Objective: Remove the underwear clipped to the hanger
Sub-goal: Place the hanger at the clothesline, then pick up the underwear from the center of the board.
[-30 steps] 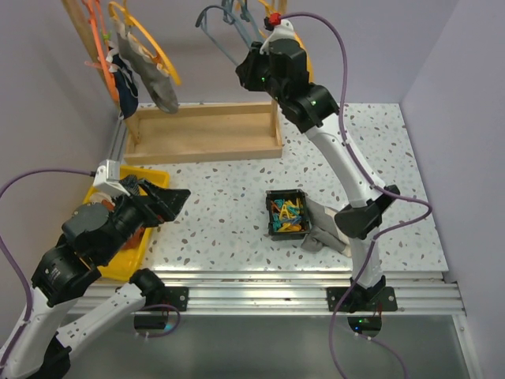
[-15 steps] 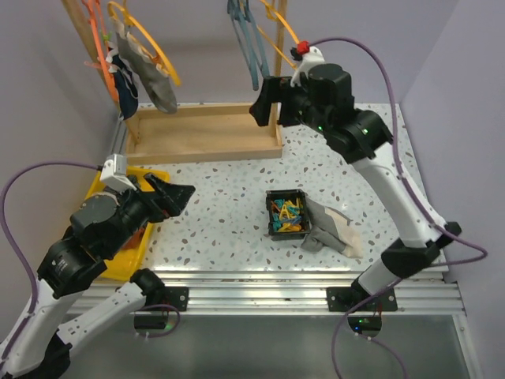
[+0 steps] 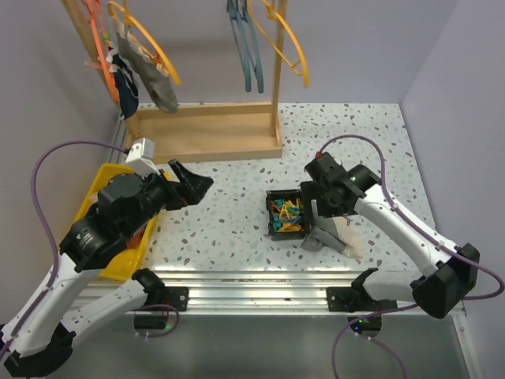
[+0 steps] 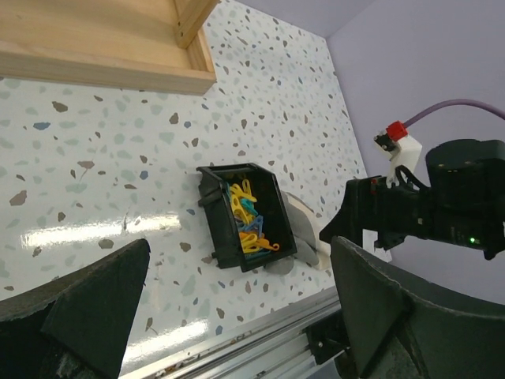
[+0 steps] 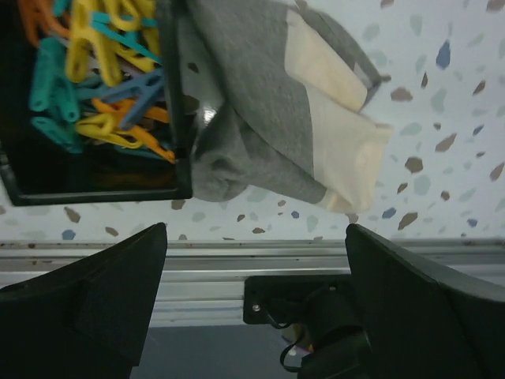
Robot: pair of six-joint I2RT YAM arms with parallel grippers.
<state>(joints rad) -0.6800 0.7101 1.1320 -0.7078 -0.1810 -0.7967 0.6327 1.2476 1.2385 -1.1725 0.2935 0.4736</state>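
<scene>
Right gripper [image 5: 256, 230] hangs wide open and empty over grey underwear [image 5: 260, 134] lying against the clip box [image 5: 102, 192]; left gripper [image 4: 241, 245] also gapes empty.

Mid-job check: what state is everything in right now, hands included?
left hand: open, empty.
right hand: open, empty, over the grey underwear.
grey underwear: off the hangers, crumpled on the table against the clip box.
hung underwear: hanging on the left hanger.
clip box: upright, open, clips inside.
yellow hanger: bare.
blue hanger: bare.
</scene>
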